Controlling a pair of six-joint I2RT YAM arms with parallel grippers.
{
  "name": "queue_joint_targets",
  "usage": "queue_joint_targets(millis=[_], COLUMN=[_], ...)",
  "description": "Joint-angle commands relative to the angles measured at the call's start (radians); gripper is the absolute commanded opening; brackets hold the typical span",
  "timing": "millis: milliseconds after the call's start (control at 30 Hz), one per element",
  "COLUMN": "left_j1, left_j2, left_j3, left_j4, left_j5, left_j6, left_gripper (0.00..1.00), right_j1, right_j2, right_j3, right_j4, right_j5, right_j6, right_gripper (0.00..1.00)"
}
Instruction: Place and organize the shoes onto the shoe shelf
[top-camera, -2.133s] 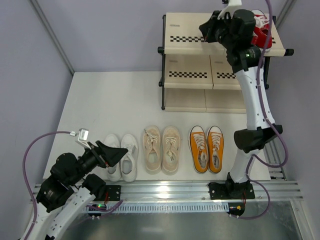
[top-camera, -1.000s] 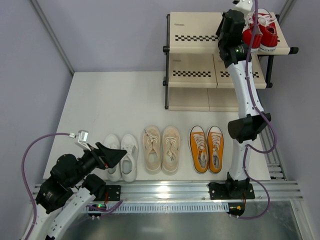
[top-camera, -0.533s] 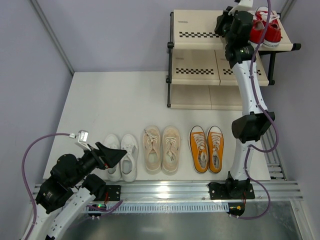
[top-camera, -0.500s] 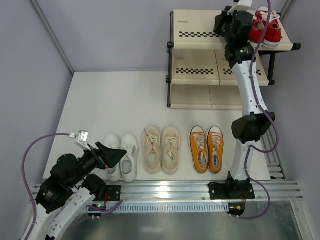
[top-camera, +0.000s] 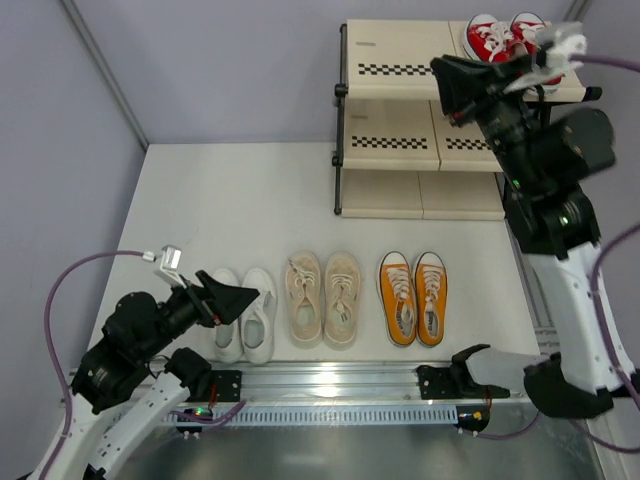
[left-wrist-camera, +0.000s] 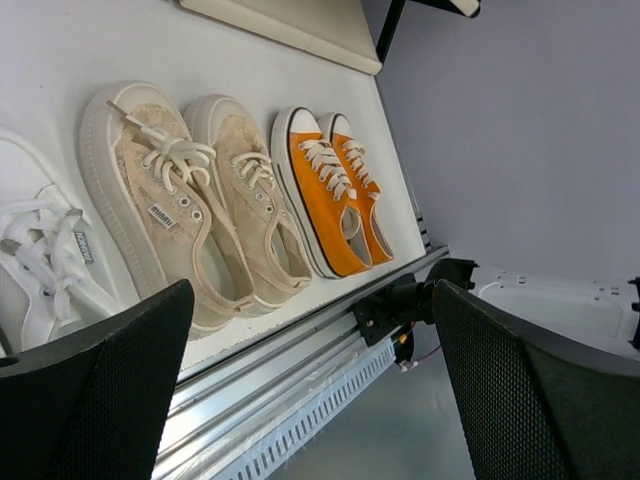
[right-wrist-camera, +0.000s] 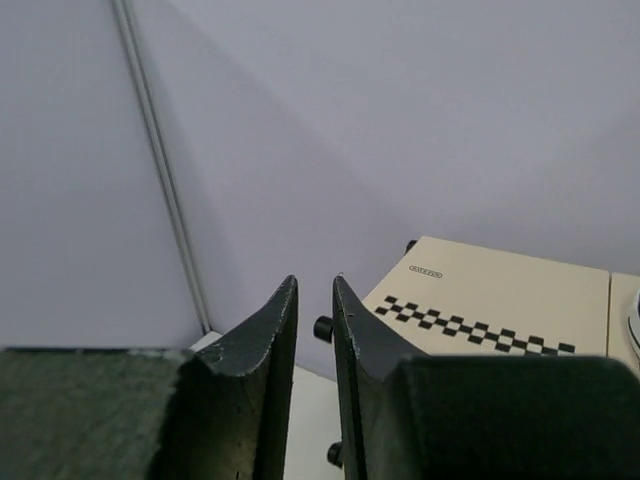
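progress, judged from the layout: one pair of four is done. the red sneakers sit at the right end of the shoe shelf's top tier. white sneakers, cream-beige sneakers and orange sneakers lie in a row on the white worktop, well apart from the shelf. the right pincer is barely parted and empty near the top tier. the left pincer gapes wide by the white pair, grasping nothing. plain lilac-grey walls enclose the space.

From here I see a robotics lab cell: bare grey wall panels, a metal corner post, a white tabletop, an aluminium mounting rail.
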Motion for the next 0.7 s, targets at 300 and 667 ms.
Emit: queue_joint_targets(millis=[300,667], left_j1=[-0.001,-0.513], left_j2=[0.331,0.778], left_j3=[0.052,0.240], left_j4=[0.181,0.000], left_j5=[0.104,-0.488], left_j6=[0.059,-0.037], left_gripper=[1.00,1.00], right_j1=[0.040,0.041], right_j2=[-0.617,-0.853], right_j3=[-0.559,-0.785], right_j4=[-0.436,-0.711], right_j5=[0.158,0.341], right_j6=[0.100,0.241], right_gripper=[0.41,0.67])
